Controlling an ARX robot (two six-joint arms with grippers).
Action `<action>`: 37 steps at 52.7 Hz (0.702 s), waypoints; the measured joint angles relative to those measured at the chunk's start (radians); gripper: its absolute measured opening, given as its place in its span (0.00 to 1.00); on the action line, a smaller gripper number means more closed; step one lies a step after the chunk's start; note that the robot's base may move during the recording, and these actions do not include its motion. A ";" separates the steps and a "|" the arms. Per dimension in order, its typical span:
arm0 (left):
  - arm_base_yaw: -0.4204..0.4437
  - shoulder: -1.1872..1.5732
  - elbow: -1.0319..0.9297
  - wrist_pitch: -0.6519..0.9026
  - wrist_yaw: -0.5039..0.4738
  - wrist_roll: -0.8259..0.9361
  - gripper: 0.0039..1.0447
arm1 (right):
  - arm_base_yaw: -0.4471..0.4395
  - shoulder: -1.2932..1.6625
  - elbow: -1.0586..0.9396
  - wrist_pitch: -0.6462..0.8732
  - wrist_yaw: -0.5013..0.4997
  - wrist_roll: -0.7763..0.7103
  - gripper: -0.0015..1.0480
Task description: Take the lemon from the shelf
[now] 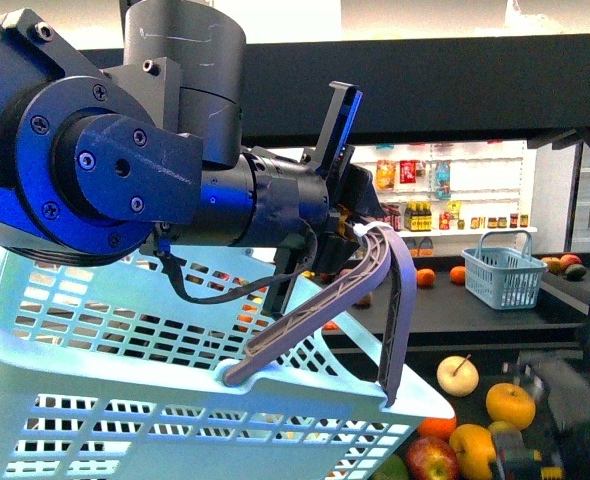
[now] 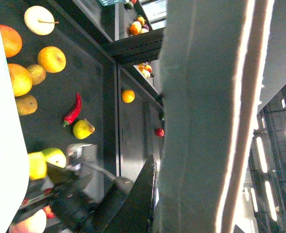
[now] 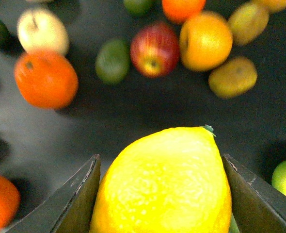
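Observation:
My right gripper [image 3: 160,165] is shut on the lemon [image 3: 165,184], a bright yellow fruit held between both dark fingers a little above the shelf's dark tier [image 3: 133,111]. In the front view the right gripper [image 1: 550,415] is a blur at the lower right, over the fruit on the black shelf [image 1: 445,95]. My left gripper [image 1: 360,232] is shut on the grey basket handle [image 1: 320,310] and holds the pale blue basket [image 1: 125,400] up at the lower left. The handle [image 2: 206,121] fills the left wrist view.
Below the lemon lie a red apple [image 3: 154,48], two oranges [image 3: 46,77] [image 3: 206,41], a green fruit [image 3: 112,60] and a pale apple [image 3: 42,30]. A small blue basket [image 1: 505,275] stands on a farther tier. White shelves of bottles [image 1: 445,190] are behind.

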 joint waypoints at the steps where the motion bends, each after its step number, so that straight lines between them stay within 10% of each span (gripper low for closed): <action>1: 0.000 0.000 0.000 0.000 0.000 0.000 0.06 | 0.000 -0.022 0.016 -0.009 -0.006 0.014 0.66; 37: 0.008 0.000 0.000 0.000 -0.007 0.000 0.06 | 0.243 -0.226 0.155 -0.105 -0.058 0.225 0.62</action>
